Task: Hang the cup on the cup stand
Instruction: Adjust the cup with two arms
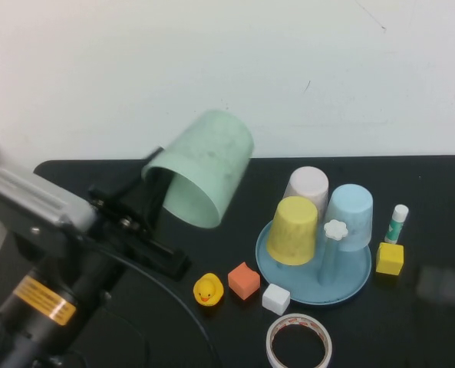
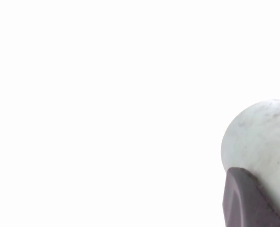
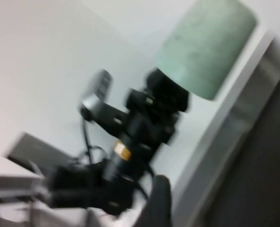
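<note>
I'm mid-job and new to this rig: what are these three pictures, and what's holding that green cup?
This is a two-armed table robot. The high view looks down from its own side. The left gripper, raised left of the stand, holds the pale mint-green plastic cup, mouth tilted down. The round light blue cup stand already carries yellow, light blue and whitish cups. The left wrist view shows that cup up close. The right wrist view looks across at the left arm; the right gripper is a dark blur in the high view, at the table's right edge.
</note>
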You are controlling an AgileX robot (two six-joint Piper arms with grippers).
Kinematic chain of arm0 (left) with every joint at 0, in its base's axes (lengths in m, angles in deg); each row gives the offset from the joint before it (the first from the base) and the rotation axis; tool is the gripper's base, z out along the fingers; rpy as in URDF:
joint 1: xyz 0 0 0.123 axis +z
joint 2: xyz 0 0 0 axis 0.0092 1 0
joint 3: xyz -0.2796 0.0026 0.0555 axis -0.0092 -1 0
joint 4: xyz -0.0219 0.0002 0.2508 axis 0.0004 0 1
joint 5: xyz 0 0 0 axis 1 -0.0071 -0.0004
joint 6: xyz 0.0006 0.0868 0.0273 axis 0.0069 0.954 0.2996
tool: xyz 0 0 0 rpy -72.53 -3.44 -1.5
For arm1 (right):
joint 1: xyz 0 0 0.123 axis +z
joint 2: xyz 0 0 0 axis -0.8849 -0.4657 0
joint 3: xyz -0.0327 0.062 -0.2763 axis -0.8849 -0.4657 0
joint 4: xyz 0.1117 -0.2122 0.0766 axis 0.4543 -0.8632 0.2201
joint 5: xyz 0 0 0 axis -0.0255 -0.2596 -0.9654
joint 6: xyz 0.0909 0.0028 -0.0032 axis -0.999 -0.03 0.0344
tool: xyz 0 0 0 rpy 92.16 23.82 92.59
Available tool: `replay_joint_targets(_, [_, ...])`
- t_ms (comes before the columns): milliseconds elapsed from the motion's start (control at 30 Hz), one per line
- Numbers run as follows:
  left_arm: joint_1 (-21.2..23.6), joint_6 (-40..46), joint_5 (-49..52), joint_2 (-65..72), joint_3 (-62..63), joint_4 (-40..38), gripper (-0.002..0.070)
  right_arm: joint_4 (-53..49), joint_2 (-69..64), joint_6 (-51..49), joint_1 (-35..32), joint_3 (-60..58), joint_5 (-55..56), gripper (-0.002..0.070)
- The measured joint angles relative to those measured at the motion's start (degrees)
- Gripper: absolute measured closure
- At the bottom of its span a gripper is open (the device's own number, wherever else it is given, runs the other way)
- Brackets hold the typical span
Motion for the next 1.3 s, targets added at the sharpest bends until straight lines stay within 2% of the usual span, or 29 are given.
replay_joint_targets(67, [0.00, -0.52, 0.00, 1.35, 0.00, 0.41, 0.0670, 0.00, -6.92, -4.26, 0.12, 3.94, -3.03, 0.0009])
replay_joint_targets(167, [0.00, -0.97, -0.24, 2.49, 0.00, 0.66, 0.0670, 0.00, -14.71, -9.01, 1.94, 9.47, -2.42, -0.0008])
replay_joint_targets(467, [0.00, -1.06, -0.60, 2.86, 0.00, 0.25, 0.0670, 0.33, -26.42, -18.53, 16.40, 22.35, 17.79, -0.0015])
replay_joint_targets(767, [0.00, -1.06, -0.62, 2.86, 0.00, -0.34, 0.0670, 0.83, -36.99, -27.39, 24.87, 32.37, 22.76, -0.0016])
replay_joint_targets(1000, [0.00, -1.19, -0.62, 2.86, 0.00, -0.86, 0.0670, 1.27, -41.68, -28.89, 28.06, 38.73, 25.63, -0.0017])
replay_joint_targets(1300, [0.00, -1.00, -0.62, 2.86, 0.00, -1.08, 0.0670, 1.40, -45.27, -29.41, 28.40, 43.70, 25.64, -0.0019])
